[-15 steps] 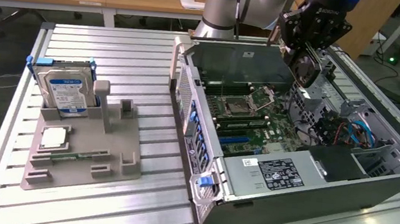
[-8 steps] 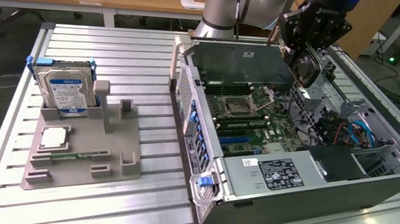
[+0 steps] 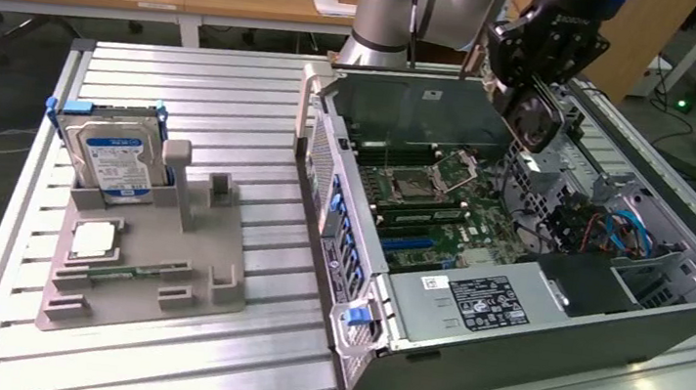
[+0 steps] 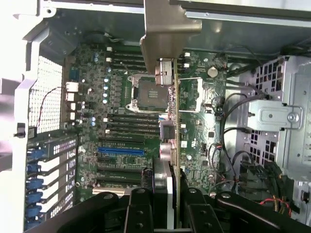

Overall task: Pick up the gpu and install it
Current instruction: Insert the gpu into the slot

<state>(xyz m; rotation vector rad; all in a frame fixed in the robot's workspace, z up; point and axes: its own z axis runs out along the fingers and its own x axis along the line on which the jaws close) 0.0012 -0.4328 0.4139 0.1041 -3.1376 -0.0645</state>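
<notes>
Exterior view shows the gripper point(image 3: 535, 77) clamped on the gpu point(image 3: 540, 119) above the open computer case point(image 3: 529, 336) on the exterior view's right: lifted, not yet seated in the motherboard point(image 3: 450, 221).

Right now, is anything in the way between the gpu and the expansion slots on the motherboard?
Nothing visible does. The gripper holds the gpu above the open case; the blue slot on the motherboard looks bare, and the loose cables lie off toward the drive cage.
</notes>
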